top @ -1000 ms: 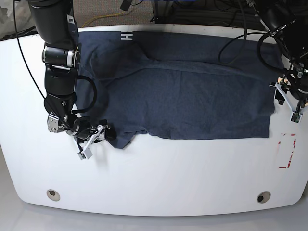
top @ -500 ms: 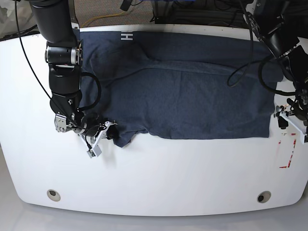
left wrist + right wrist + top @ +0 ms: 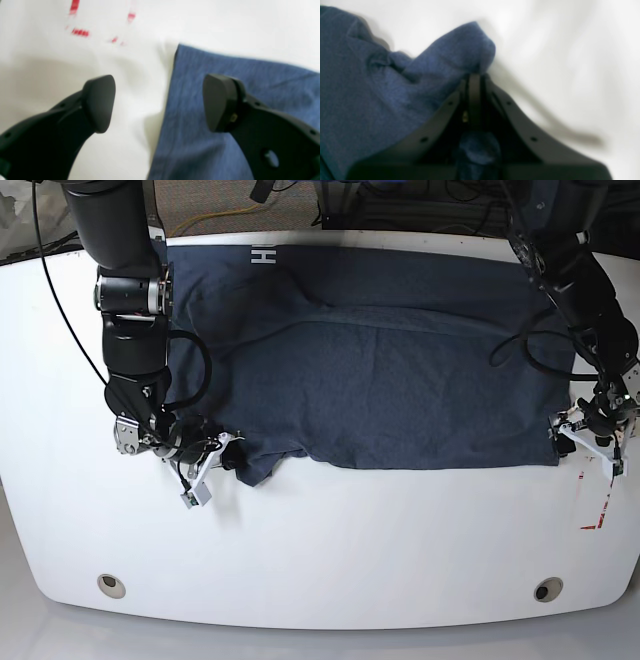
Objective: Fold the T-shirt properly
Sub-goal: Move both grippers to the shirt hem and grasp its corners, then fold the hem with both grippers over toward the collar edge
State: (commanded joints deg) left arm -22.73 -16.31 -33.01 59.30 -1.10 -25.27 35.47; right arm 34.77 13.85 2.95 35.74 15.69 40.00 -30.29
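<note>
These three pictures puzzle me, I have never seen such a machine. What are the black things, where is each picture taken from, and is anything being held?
It is a robot with two black arms, each ending in a two-fingered pincer. One picture looks down from above on a white table where a dark blue T-shirt lies spread out. The other two come from small cameras on the wrists, looking along the fingers.

The right pincer, on the left of the overhead picture, is shut on a bunched corner of the T-shirt. The left pincer is open and holds nothing: one finger is over the shirt's edge near its corner, the other over bare table. Whether they touch, I cannot tell. The red marks beside it are on the table.
</note>
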